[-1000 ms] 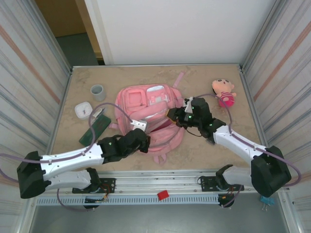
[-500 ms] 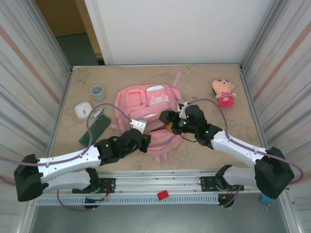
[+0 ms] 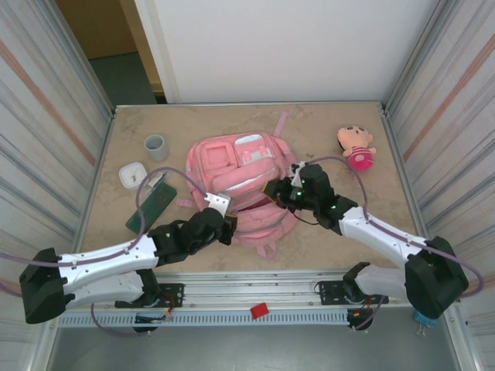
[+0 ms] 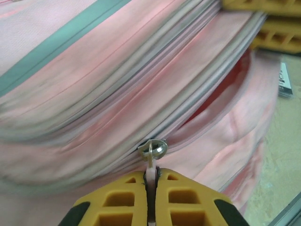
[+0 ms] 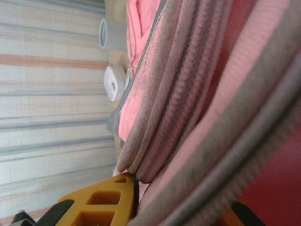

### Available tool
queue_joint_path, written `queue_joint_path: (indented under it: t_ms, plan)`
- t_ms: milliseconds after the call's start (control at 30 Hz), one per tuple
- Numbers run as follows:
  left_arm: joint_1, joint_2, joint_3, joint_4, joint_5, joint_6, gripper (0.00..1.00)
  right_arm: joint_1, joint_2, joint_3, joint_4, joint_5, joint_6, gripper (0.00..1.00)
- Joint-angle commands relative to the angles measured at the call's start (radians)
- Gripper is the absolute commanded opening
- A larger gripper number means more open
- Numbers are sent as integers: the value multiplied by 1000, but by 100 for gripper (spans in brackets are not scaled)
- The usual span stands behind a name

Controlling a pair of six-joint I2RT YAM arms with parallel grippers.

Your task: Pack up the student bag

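Observation:
The student bag (image 3: 240,174), a large pink backpack, lies flat mid-table with its main zipper partly open, showing a red lining (image 4: 225,82). My left gripper (image 3: 224,226) is at the bag's near left side, shut on the pale pull tab (image 4: 151,175) of the metal zipper slider (image 4: 154,148). At the bag's right side, my right gripper (image 3: 277,190) is partly open around the fabric rim (image 5: 155,141) beside the opening. One yellow finger (image 5: 96,202) presses against the zipper seams.
A grey cup (image 3: 155,146), a white round case (image 3: 133,175) and a dark green flat item (image 3: 151,204) lie left of the bag. A pink-and-tan plush doll (image 3: 355,147) sits at the back right. Striped, curtain-like walls enclose the table on both sides.
My right gripper has barely moved at the bag's edge, and the opening looks narrower. The left gripper keeps its hold and has stayed in place.

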Motion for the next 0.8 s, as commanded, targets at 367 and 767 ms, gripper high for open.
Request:
queue_joint_path:
  t_ms: [367,767]
  plan:
    - [37,31,-18,276,125,146,0,90,-31,-16,99,144,101,62]
    - [48,10,-28,194,26,133,0,99,10,19,54,152,30,15]
